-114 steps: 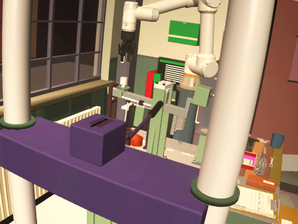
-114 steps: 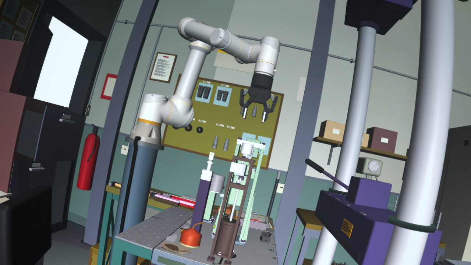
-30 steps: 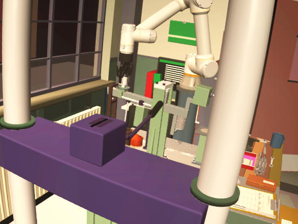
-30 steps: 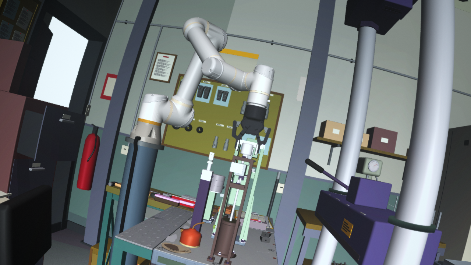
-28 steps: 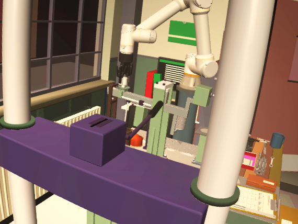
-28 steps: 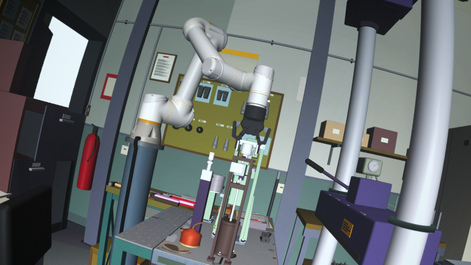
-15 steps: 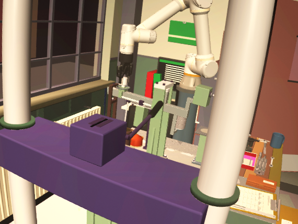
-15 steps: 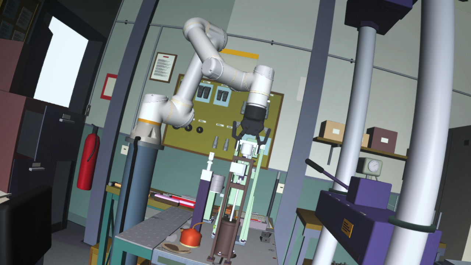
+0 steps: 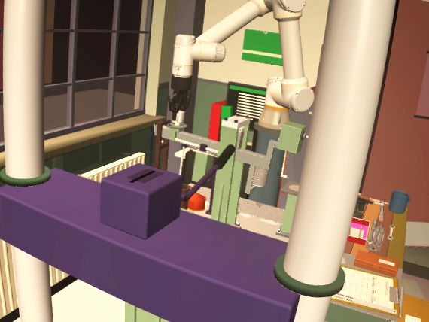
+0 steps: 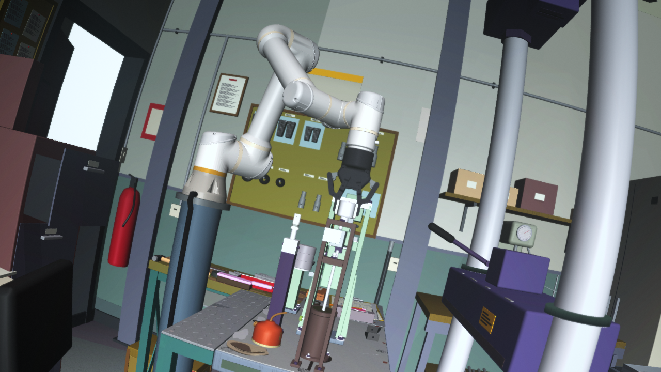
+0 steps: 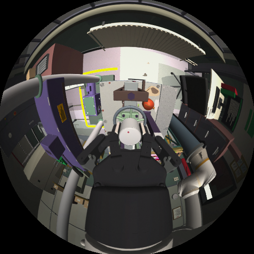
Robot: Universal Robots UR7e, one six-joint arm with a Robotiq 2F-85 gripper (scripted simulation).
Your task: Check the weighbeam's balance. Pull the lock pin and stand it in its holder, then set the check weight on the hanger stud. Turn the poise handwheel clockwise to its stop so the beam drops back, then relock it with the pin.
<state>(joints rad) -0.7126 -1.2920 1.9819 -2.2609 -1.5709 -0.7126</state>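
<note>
At the far end of the grey weighbeam (image 9: 205,143), on top of its brown guide frame (image 10: 323,277), a pale cylindrical knob of the poise handwheel (image 11: 128,136) stands over a grey ring with green spokes (image 11: 129,113), and my gripper (image 10: 350,200) comes straight down on that knob and is still open around it. The beam runs back to a green post (image 9: 230,165). A grey ribbed cylinder (image 10: 305,257) hangs beside a purple column (image 10: 284,277). A thin white pin (image 10: 296,224) stands upright on top of that column.
An orange oil can (image 10: 266,334) sits on the perforated bench top by the frame's foot. A large purple press crosshead (image 9: 150,244) with two thick pale columns (image 9: 338,143) fills the foreground. The arm's blue pedestal (image 10: 187,273) stands left of the bench.
</note>
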